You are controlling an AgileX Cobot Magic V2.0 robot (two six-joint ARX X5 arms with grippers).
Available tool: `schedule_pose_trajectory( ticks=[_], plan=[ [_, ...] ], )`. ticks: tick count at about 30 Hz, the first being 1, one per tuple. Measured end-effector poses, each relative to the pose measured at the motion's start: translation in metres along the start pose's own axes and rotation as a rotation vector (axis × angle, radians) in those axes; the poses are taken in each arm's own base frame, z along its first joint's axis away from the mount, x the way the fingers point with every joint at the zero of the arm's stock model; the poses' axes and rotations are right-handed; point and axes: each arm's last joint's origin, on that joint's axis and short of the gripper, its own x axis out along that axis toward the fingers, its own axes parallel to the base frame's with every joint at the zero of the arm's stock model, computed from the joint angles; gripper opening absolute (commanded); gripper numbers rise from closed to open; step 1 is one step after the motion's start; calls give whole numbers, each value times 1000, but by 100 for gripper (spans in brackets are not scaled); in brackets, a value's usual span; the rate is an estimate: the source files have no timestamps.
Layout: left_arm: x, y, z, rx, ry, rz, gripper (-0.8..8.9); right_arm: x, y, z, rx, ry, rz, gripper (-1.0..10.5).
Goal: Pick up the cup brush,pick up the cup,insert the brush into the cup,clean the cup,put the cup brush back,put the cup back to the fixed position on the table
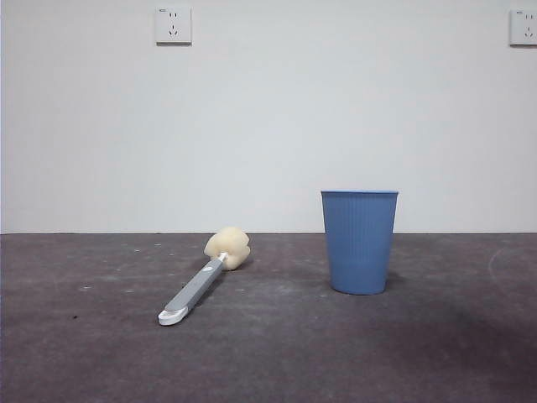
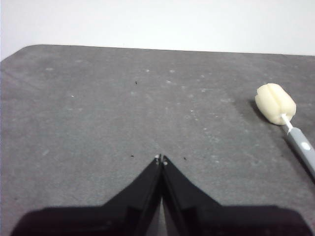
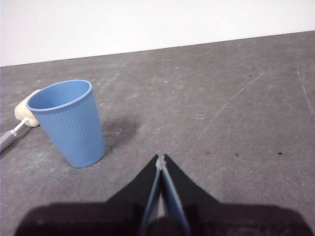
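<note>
The cup brush (image 1: 201, 281) lies flat on the table (image 1: 268, 353), left of centre, its pale-yellow sponge head (image 1: 227, 248) toward the wall and its white looped end toward the front. The blue ribbed cup (image 1: 359, 241) stands upright, right of centre, empty. My left gripper (image 2: 161, 159) is shut and empty above the table, apart from the brush (image 2: 290, 127). My right gripper (image 3: 161, 160) is shut and empty, a short way from the cup (image 3: 69, 123). The sponge head (image 3: 23, 114) shows just behind the cup there. Neither gripper shows in the front view.
A white wall with two sockets (image 1: 173, 25) stands behind the table's far edge. The table's rounded corner (image 2: 24, 49) shows in the left wrist view. Faint pale scuffs (image 3: 231, 105) mark the surface.
</note>
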Motion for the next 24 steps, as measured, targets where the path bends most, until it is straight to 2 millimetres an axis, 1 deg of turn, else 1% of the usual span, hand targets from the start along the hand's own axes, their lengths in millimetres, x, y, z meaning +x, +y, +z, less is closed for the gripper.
schedule_pose_trajectory(
  ticks=[6, 14, 17, 20, 22, 24],
  plan=[
    [0, 0, 0, -79, -1, 0, -3, 0, 0, 0, 100, 0, 0, 1],
    [0, 0, 0, -99, -3, -5, -3, 0, 0, 0, 136, -1, 1, -10],
    [0, -2, 4, -110, -37, -61, -7, 0, 0, 1, 167, -1, 1, -12],
    [-2, -4, 8, -133, -42, -107, -7, -4, 2, 11, 178, -23, 5, -12],
    [-4, -4, 14, -150, -44, -112, -7, -8, 4, 24, 176, -57, 12, -12],
    [-9, -5, 25, -166, -58, -115, -7, -12, 6, 39, 173, -89, 18, -12]
  ],
)
